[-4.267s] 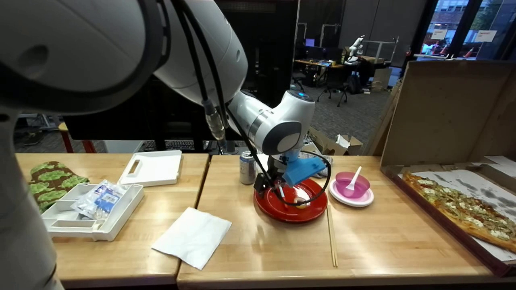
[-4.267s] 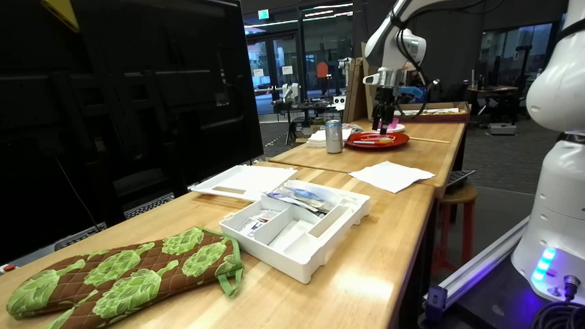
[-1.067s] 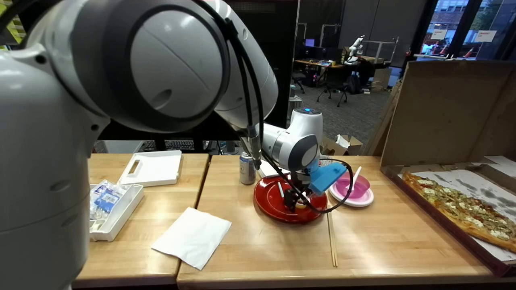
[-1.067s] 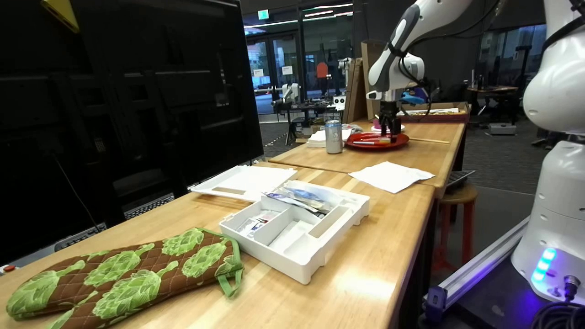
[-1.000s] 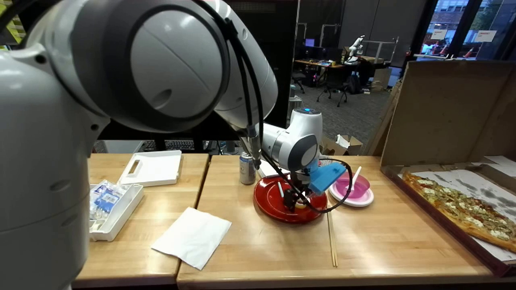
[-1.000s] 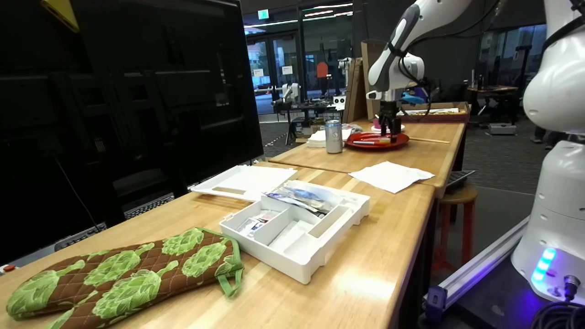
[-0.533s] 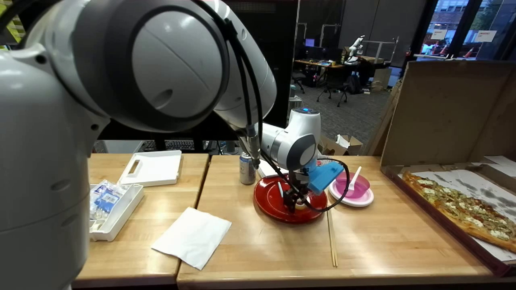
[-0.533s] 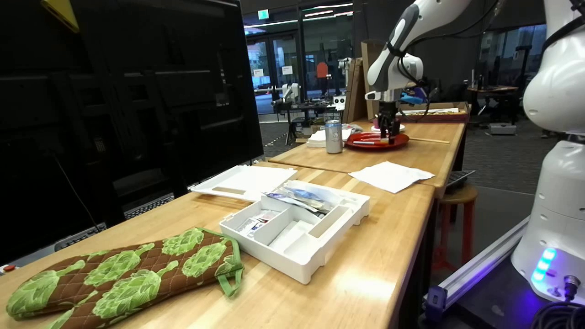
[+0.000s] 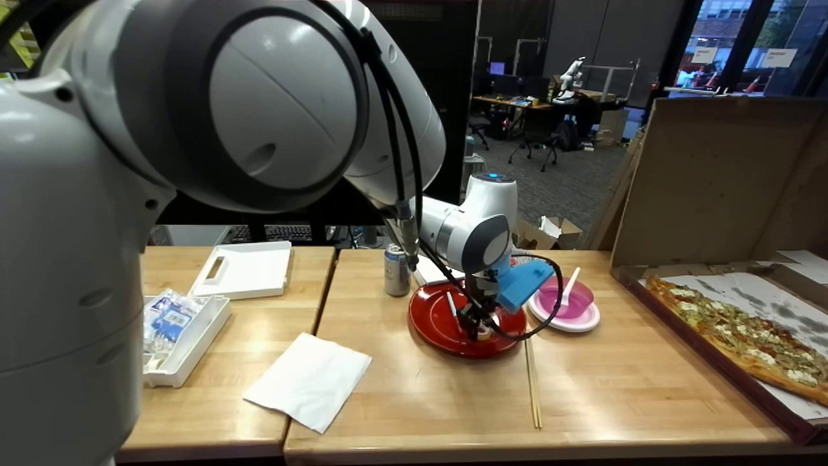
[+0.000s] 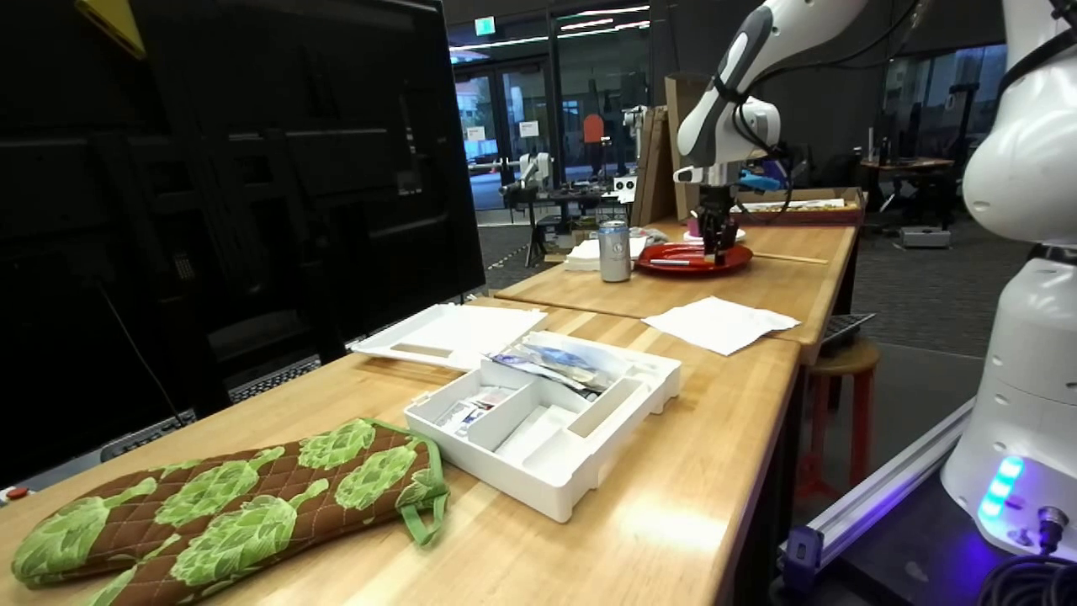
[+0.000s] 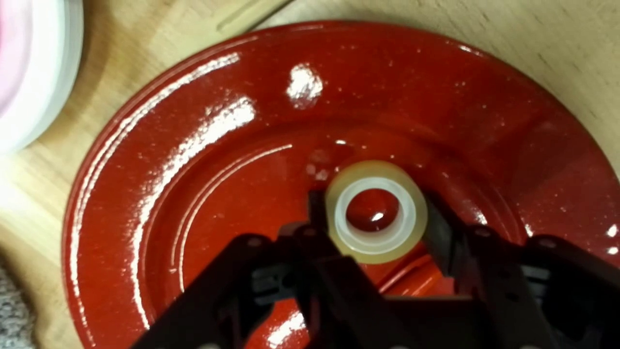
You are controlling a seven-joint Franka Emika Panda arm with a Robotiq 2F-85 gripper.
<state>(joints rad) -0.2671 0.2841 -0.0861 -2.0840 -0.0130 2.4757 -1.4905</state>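
Note:
My gripper points down over a glossy red plate, its two dark fingers on either side of a roll of clear yellowish tape with a white core. Both fingers touch the roll's outer edge in the wrist view. The roll lies flat on the plate. In both exterior views the gripper is low over the plate, mostly covering the tape. A thin white pen-like stick also lies on the plate, beside the gripper.
A soda can stands left of the plate. To its right are a pink bowl on white plates, chopsticks and an open pizza box. A napkin, white divided box and oven mitt lie nearer.
Over several seconds the gripper has come down and across the plate to the tape. In the last second its fingers have drawn together around the roll; the plate has shifted very slightly.

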